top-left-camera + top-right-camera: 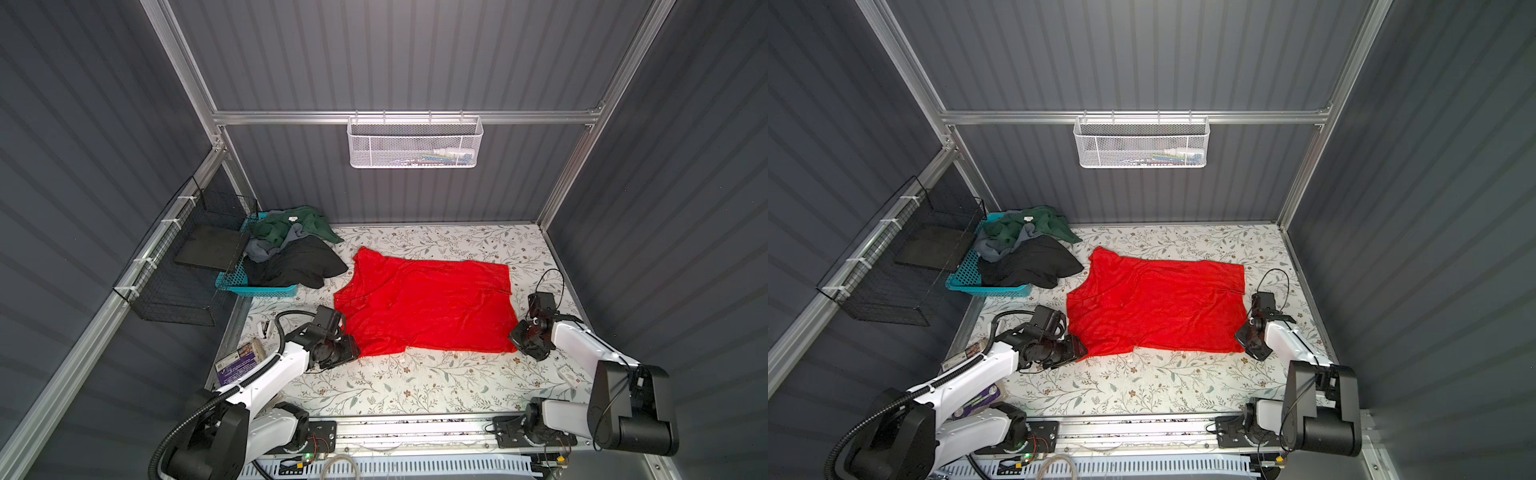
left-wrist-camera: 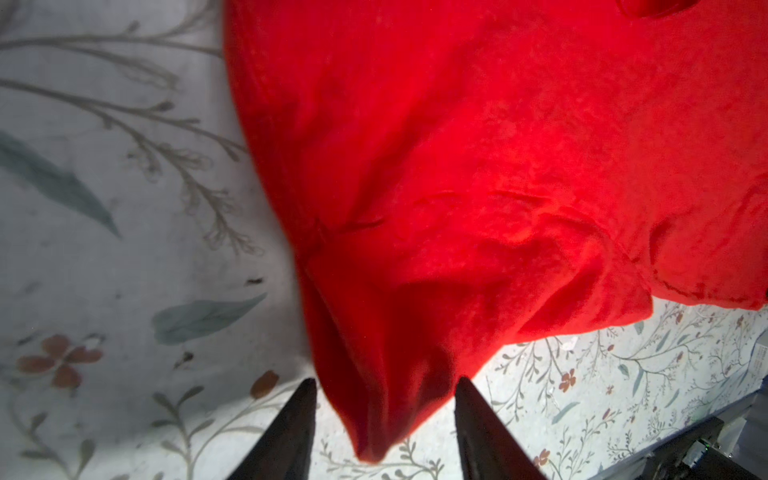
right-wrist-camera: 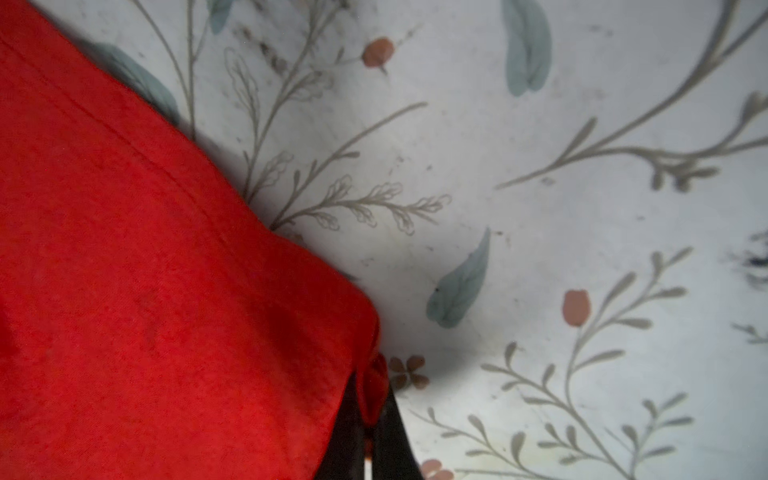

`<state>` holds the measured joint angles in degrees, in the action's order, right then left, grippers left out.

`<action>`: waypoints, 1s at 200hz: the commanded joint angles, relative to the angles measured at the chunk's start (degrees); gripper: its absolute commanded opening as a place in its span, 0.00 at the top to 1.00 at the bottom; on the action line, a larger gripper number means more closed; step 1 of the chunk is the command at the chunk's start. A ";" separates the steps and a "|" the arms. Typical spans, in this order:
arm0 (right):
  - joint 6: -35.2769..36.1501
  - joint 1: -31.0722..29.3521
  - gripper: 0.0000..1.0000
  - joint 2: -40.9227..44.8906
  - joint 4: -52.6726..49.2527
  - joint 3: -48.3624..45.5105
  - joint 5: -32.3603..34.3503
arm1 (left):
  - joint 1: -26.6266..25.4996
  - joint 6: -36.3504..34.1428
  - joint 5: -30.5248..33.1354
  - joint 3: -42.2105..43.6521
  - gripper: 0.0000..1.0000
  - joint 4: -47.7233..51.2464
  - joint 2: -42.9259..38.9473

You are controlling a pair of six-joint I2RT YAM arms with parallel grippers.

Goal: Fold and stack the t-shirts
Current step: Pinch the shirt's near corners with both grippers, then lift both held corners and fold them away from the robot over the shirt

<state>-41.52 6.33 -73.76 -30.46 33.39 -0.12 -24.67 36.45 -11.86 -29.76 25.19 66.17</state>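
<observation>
While the red shirt (image 1: 428,307) lies spread on the table (image 1: 415,386), the right gripper (image 3: 372,395) is pinched tight on its front right corner. The left gripper (image 2: 385,380) stands with jaws apart, the front left corner bunched between them, seemingly not squeezed. The other shirts (image 1: 299,262) heap over the basket (image 1: 266,291), back left.
</observation>
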 commanded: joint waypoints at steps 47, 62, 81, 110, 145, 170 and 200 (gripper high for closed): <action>2.02 -0.11 1.00 1.19 -1.06 -0.75 -1.10 | -0.91 -0.40 -1.00 0.84 0.81 -4.28 4.28; 2.68 -0.10 1.00 1.48 -1.44 -0.47 -1.19 | -0.91 -0.78 -1.11 -0.45 0.93 -3.93 5.02; 4.19 -0.16 1.00 2.05 -1.54 0.02 -1.76 | -0.90 -1.37 -0.72 -2.82 1.00 -2.46 5.06; 6.52 -0.11 1.00 2.36 0.64 0.21 -3.87 | -0.91 -2.25 -0.66 -6.71 1.00 -0.20 6.56; 6.90 -0.09 1.00 1.74 -0.41 2.45 -3.88 | -0.90 -2.24 -2.56 -9.61 1.00 0.05 10.03; 7.41 -0.09 1.00 3.28 0.31 2.75 -5.27 | -0.82 -1.14 -2.69 -11.56 1.00 -0.39 11.66; 8.18 -0.10 1.00 1.95 -1.60 5.26 -5.63 | -0.45 0.71 -2.55 -14.75 1.00 -1.88 13.63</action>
<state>-34.87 6.33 -71.26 -30.41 35.81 -4.89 -25.21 35.81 -13.39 -40.88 23.33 78.50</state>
